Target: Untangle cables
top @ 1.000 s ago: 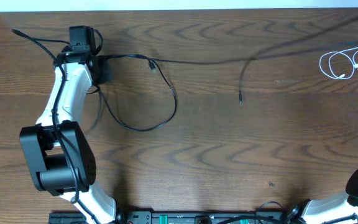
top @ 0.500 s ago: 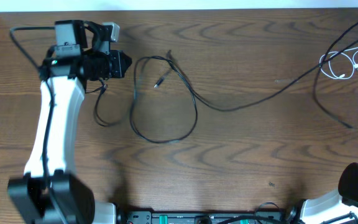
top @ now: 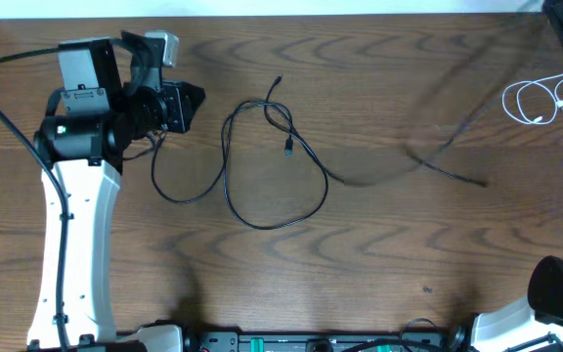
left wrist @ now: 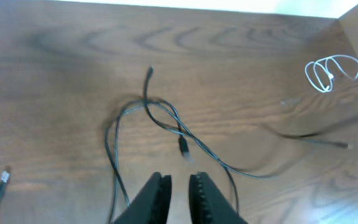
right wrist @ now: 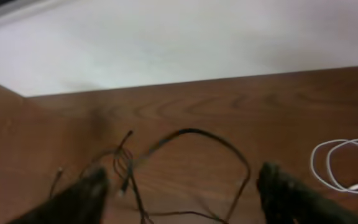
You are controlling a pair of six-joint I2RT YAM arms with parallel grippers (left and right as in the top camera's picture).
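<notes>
Near table's (top: 379,284) far edge, left pincer (left wrist: 179,180) slightly apart, right pincer (right wrist: 184,177) wide apart.

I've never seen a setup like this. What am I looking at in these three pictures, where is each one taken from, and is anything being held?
This is a robot with two arms at a wooden table. Each arm ends in a two-finger gripper. The wide picture looks straight down from above. The other two come from cameras on the wrists, so each shows its own fingers at the bottom edge. On the table lie thin black cables, looped and crossing in the middle, with one stretch towards the right blurred. A small coiled white cable lies at the far right. The left gripper has its fingers barely parted, with nothing between them. The right gripper is wide open and also holds nothing.
</notes>
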